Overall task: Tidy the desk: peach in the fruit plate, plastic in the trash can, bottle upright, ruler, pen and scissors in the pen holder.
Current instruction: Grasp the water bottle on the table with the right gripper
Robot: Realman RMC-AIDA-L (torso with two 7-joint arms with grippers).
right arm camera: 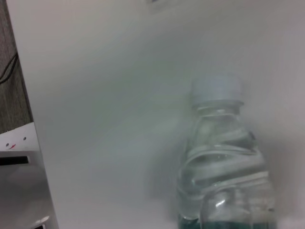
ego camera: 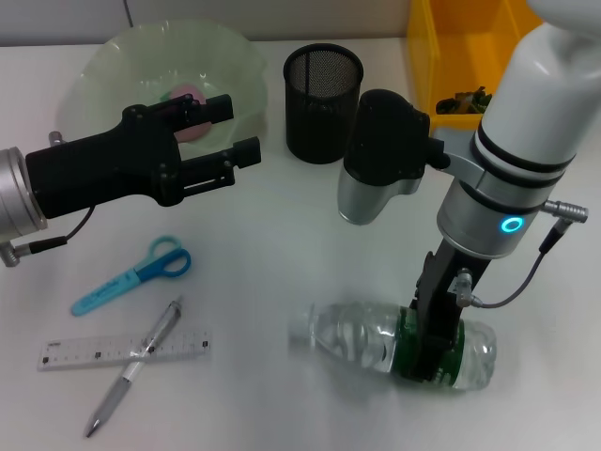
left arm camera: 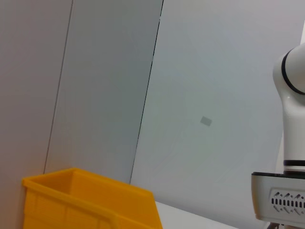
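**Right arm on the fallen bottle, stationery still waiting**

Down at the near right of the tabletop (ego camera: 282, 235), the bottle (ego camera: 376, 343) lay on its side, cap pointing left, its green-labelled end to the right. The right gripper (ego camera: 427, 343) reached straight down onto that labelled section, its fingers set around the body and apparently closed on it, though their tips were hidden behind the plastic. The right wrist view showed the bottle's white cap (right arm camera: 217, 88) and ribbed shoulder close up.

The left gripper (ego camera: 221, 136) hovered at the far left over the fruit plate (ego camera: 122, 56), fingers parted and holding nothing. A pink peach (ego camera: 186, 99) sat in the plate below it. The mesh pen holder (ego camera: 322, 89) stood at the far centre, and the yellow trash can (ego camera: 432, 56) at the far right.

The scissors (ego camera: 131, 277), ruler (ego camera: 122, 349) and pen (ego camera: 136, 368) remained at the near left, the pen lying across the ruler.

The risk lay in the hold: a grip near the base leaves the cap end long and heavy with water, so the smooth, ribbed plastic could pivot or slip between the fingers as it was swung upright. Released off-vertical, the bottle might topple and roll toward the stationery.
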